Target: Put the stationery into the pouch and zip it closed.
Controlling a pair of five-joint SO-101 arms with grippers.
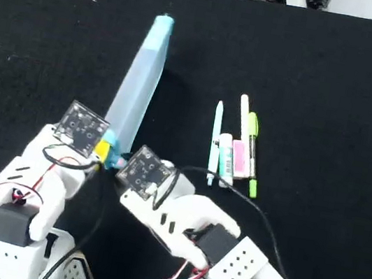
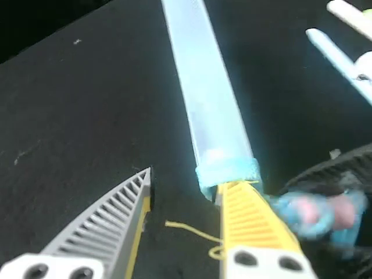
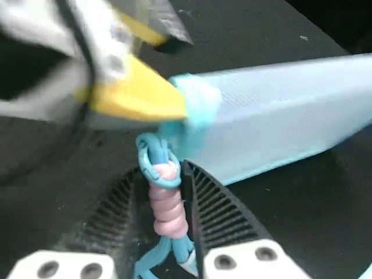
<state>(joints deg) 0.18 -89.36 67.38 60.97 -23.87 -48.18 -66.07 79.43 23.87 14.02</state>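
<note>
The right claw (image 3: 164, 174) is clamped on the pouch's zip pull (image 3: 167, 209), a blue cord strung with pink beads, which we see pinched between its two black fingers (image 3: 218, 203). The pull hangs from the near end of the pouch (image 1: 138, 82).

The left claw (image 2: 185, 181) has its jaws partly open and grips nothing. Its grey finger (image 2: 116, 215) is clear of the pouch, while the tip of its yellow finger (image 2: 250, 226) touches the turquoise band at that same end. From above we see the two claws just beside each other there, both arms coming in from the table's near edge.

The pouch is long, narrow, pale blue and translucent. It lies on the left half of the black table (image 1: 337, 78), running from the claws toward the far edge and leaning a little to the right, with a turquoise cap at its far end. We cannot tell how far its zip is drawn.

The stationery lies outside the pouch, to its right around the middle of the table and apart from it. A teal pen (image 1: 215, 140), a short white stick (image 1: 224, 160), a white pen (image 1: 244, 117) and a green marker (image 1: 251, 150) lie side by side, roughly parallel. A pink piece (image 1: 237, 159) sits between the stick and the marker; we cannot tell what kind of thing it is.
</note>
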